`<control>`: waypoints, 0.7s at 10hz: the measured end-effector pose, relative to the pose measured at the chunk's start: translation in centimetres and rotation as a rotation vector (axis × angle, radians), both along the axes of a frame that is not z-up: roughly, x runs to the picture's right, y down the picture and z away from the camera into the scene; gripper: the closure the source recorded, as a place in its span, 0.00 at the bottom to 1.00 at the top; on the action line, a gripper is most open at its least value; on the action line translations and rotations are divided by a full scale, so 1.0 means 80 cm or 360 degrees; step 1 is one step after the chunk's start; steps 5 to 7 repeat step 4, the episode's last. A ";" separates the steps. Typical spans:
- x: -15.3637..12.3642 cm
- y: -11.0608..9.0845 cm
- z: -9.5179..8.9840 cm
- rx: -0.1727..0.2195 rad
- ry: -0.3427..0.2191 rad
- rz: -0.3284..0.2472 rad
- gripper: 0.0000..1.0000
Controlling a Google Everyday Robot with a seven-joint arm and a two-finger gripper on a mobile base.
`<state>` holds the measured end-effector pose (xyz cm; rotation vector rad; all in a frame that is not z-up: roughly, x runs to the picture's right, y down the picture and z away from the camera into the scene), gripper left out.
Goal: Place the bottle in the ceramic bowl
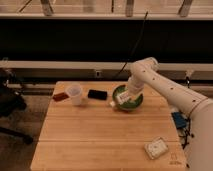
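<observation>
White plastic covers the arm, which comes in from the lower right, rises along a long sloping link to a rounded elbow near the back edge of the table, then bends sharply down so that the gripper hangs over the ceramic bowl, inside its rim. Whether it is open or closed I cannot tell, nor whether it has hold of anything. The bottle lies tilted just beneath it, its upper part over the green inside of the bowl and its lower end poking out across the front-left rim toward the table. The bowl sits toward the back of the wooden table, right of centre. To its left, apart from it, lies a flat black object, then a translucent white cup standing upright, with a small reddish-brown item just beside the cup's left side. A squarish white packet rests well apart near the front right corner.
</observation>
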<state>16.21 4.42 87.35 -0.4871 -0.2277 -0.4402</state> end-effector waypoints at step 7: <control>0.011 0.006 -0.011 0.0104 -0.0084 -0.0052 0.47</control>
